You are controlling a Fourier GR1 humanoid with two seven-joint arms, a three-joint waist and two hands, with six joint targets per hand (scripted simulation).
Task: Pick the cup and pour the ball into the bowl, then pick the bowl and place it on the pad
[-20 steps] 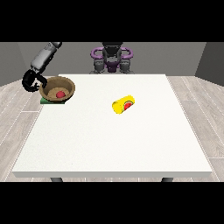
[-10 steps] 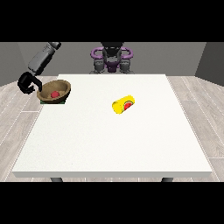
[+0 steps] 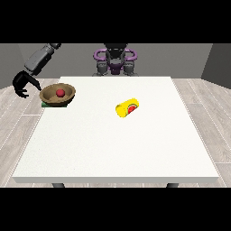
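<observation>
The brown bowl (image 3: 57, 94) sits on the green pad (image 3: 45, 104) at the table's (image 3: 117, 144) far corner on the view's left, with the red ball (image 3: 59, 93) inside it, so by the look of things both halves of the task are done and what remains is to clear the arm away. The hand at the view's left (image 3: 22, 85) hangs just off the table's edge, beside the bowl but apart from it, its fingers curled downward and holding nothing. To finish this well, I would draw that hand up and outward, away from the bowl's rim, since any sweep back toward the table could nudge the bowl off the pad (which lies close to the table's left edge, with little margin there). The yellow cup (image 3: 127, 108) lies on its side near the middle of the table, well apart from the bowl, its outer side showing a red print. Open room for moving lies outside the left edge and above the bowl; the near half of the table is bare white surface. The other hand does not show in this view.
</observation>
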